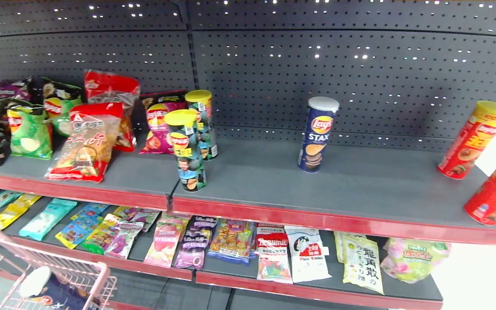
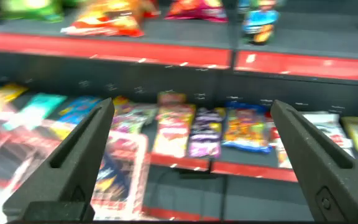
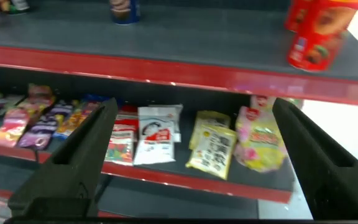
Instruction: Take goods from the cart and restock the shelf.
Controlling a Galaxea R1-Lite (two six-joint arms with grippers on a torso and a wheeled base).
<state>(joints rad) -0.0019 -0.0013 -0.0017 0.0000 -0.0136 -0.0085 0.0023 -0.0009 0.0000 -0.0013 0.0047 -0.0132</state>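
Hovering with both hands released and grasping nothing

The left hand (image 2: pixel 191 168) is hanging open, its two dark fingers (image 2: pixel 73 165) spreading wide apart with nothing between them. The right hand (image 3: pixel 194 165) is doing the same, released and empty, facing the lower shelf (image 3: pixel 166 180), where a white packet (image 3: pixel 157 134) is lying among flat packs of sweets.

Nearest the robot, on its left, a pink wire cart (image 1: pixel 101 275) is showing in the corner of the head view. A dark blue can with a white lid (image 1: pixel 58 295) is standing inside the cart.

Beyond the cart, the lower shelf is carrying a row of colourful sweet packets lying flat, side by side.

Above it, the upper shelf (image 1: pixel 360 185) is holding the crisps. Bags of crisps (image 1: pixel 80 146) are leaning and lying at the left end. Two yellow-lidded cans (image 1: pixel 187 150) are standing just beside the bags, one behind the other. A single blue can (image 1: pixel 317 134) with a white lid is standing upright near the middle, well apart from everything else. Two red cans (image 1: pixel 472 140) with yellow lids are standing at the right end, one behind the other, with a wide stretch of grey shelf between them and the blue can.
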